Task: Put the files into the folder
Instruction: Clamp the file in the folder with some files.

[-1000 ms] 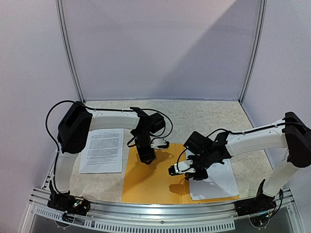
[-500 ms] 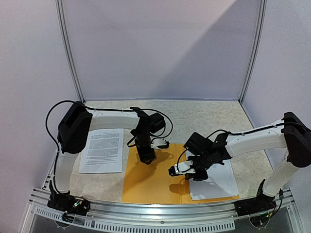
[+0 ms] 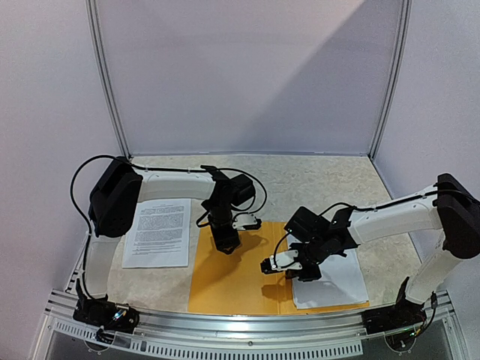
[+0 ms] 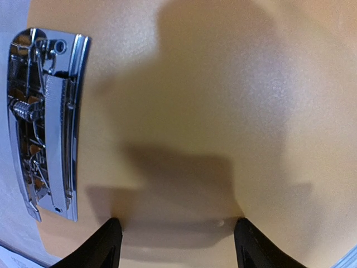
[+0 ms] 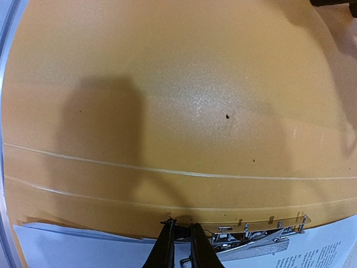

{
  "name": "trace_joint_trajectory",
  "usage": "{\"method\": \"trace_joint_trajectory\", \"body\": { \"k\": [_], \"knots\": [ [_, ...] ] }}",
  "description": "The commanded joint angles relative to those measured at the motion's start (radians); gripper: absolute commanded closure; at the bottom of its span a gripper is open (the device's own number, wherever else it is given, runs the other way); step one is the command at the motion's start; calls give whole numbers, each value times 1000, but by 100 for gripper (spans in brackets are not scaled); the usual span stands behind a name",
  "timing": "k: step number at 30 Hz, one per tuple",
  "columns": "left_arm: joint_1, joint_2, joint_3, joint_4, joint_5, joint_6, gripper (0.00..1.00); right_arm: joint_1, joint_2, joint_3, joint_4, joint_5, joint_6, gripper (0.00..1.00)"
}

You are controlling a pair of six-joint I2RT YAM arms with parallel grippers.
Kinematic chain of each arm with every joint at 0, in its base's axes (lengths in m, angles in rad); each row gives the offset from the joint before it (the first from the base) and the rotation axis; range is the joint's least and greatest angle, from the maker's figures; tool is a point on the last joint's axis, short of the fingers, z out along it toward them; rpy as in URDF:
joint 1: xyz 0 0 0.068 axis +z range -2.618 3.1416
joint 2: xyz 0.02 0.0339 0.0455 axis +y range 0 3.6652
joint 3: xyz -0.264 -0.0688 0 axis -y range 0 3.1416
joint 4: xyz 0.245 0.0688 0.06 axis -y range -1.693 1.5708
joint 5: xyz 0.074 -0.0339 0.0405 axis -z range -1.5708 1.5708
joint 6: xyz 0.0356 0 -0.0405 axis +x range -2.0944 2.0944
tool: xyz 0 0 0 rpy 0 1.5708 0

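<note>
The folder lies open and flat near the front edge of the table, its orange-yellow inside facing up and two pale crease lines running along the spine. A stack of the files rests on its right half, printed side up, and the metal clip sits at the edge of those sheets. One more printed sheet lies on the bare tabletop just left of the folder, clear of it. The left gripper hangs over the folder's left half with its fingers spread wide and nothing between them. The right gripper is down at the spine right beside the clip, its fingers drawn almost together. From here I cannot tell whether they pinch anything. The table has a speckled, sandy stone look. A ribbed aluminium rail runs along its near edge, where both arm bases are bolted. Plain pale lilac walls close in the back and sides, with slim metal posts standing at the rear corners.
</note>
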Motion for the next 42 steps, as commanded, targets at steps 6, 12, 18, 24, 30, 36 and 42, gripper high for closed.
{"method": "trace_joint_trajectory", "body": {
  "k": [6,12,18,24,30,36,42],
  "knots": [
    [32,166,-89,-21,17,9,28,-11,100,-110,-247,44,33,89],
    [35,163,-88,-17,17,10,28,-28,142,-84,-279,19,-35,94],
    [35,157,-91,-13,17,9,28,-54,217,-25,-308,63,-59,94],
    [36,158,-91,-14,18,11,28,-55,203,-39,-275,92,-35,93],
    [36,160,-91,-15,16,12,29,-55,152,41,-283,90,-28,91],
    [37,160,-91,-13,14,13,28,-54,80,166,-293,33,-4,89],
    [36,163,-87,-19,22,15,28,-31,1,230,-310,-35,0,88]
  ]
}}
